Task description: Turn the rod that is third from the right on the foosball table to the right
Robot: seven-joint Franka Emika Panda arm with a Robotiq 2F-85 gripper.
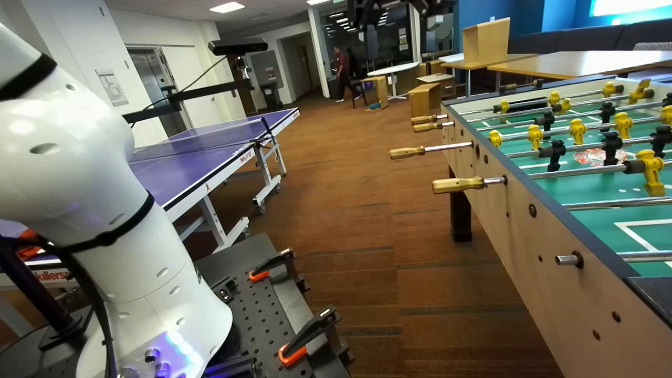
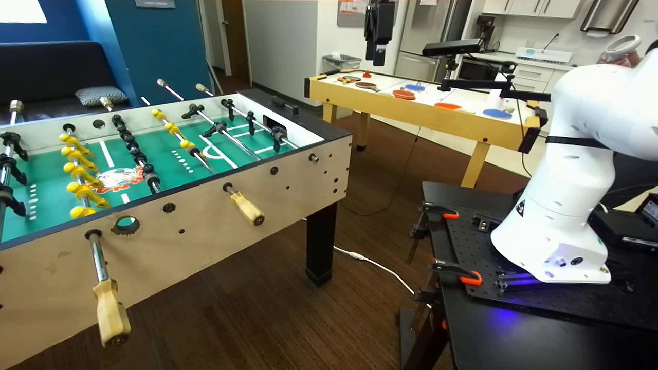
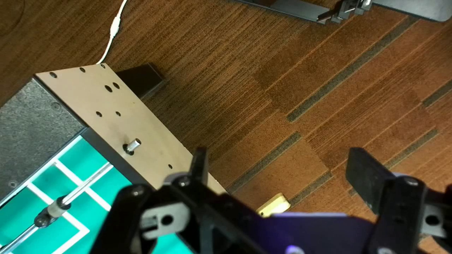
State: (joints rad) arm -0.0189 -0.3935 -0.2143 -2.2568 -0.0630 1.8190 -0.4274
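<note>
Robotiq gripper (image 3: 279, 165) hangs with fingers spread, holding nothing, while the third-from-right rod (image 1: 494, 180) juts from the foosball table (image 1: 517, 241). I expect its smooth, hard wooden handle (image 1: 458, 185) to twist easily, clasped mid-length.

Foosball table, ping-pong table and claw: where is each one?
Foosball table (image 2: 211, 221): in an exterior view, on its wooden side.
Ping-pong table (image 1: 176, 176): in an exterior view, on its purple top.
Claw (image 3: 278, 159): in the wrist view, midway between its fingertips.

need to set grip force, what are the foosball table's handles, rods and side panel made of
Handles: probably varnished wood, judging by tan colour and sheen; plastic possible. Rods: polished metal, given bright reflections. Side panel: likely matte wood board, with ragged edges around one hole.
</note>
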